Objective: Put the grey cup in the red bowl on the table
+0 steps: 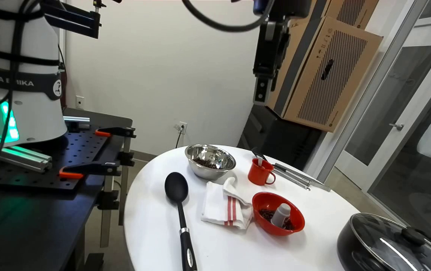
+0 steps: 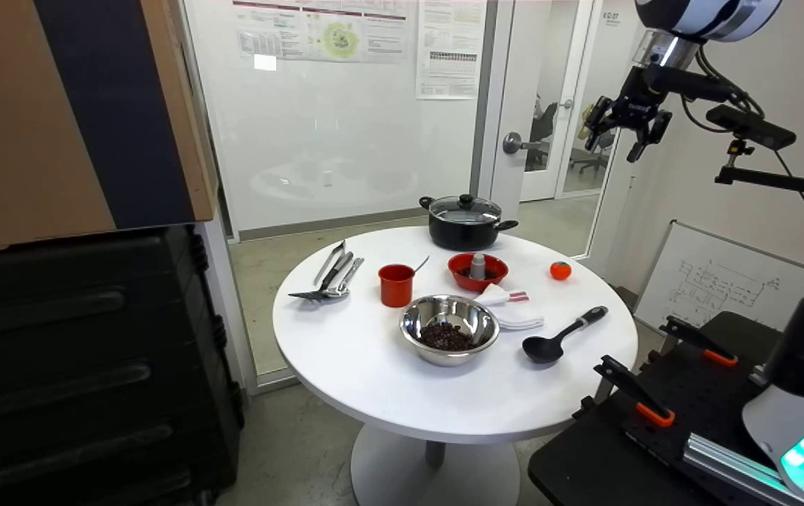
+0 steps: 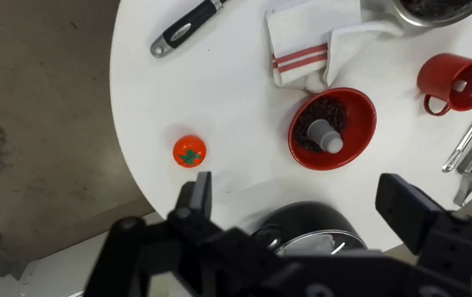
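The grey cup (image 1: 281,215) stands, slightly tilted, inside the glossy red bowl (image 1: 297,215) among dark beans. The cup (image 2: 478,267) and the red bowl (image 2: 472,283) also show in an exterior view on the round white table (image 2: 346,351). In the wrist view the cup (image 3: 323,135) leans in the bowl (image 3: 360,123), above the jaws in the picture. My gripper (image 3: 295,180) is wide open with nothing between its fingers. It hangs high above the table, in both exterior views (image 1: 266,92) (image 2: 611,150), well apart from cup and bowl.
On the table are a steel bowl (image 2: 448,355) with beans, a red mug (image 2: 396,287), a white towel (image 1: 219,203), a black spoon (image 1: 176,188), metal utensils (image 2: 332,281), a lidded black pot (image 2: 465,232) and a toy tomato (image 3: 189,151). Boxes (image 1: 328,75) stand behind.
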